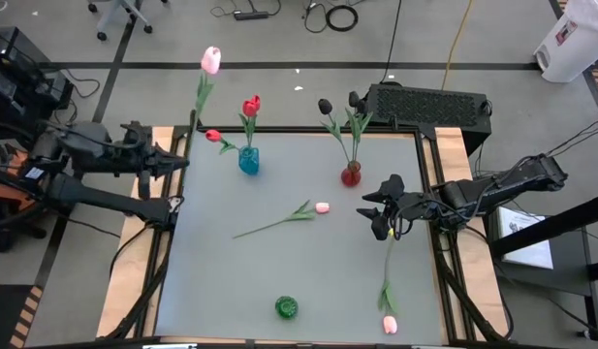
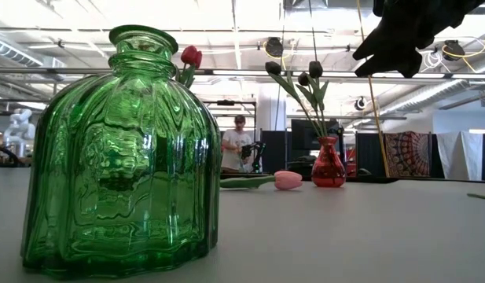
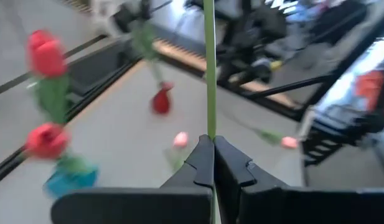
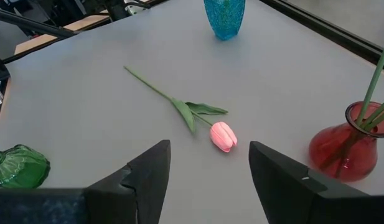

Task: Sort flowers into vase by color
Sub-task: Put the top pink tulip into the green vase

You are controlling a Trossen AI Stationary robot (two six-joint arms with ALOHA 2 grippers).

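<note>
High view — left tool (image 1: 182,160) clamps pink tulip (image 1: 210,60) | right tool (image 1: 376,208) apart

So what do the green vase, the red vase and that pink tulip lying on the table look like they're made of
Green vase: clear tinted glass, glossy; you see through its ribbed wall and it reflects the ceiling lights.
Red vase: also glass by the look; the stems show through its shiny wall.
Pink tulip: probably artificial, plastic or fabric; the bud is smooth and evenly coloured, though the look leaves that open.
</note>
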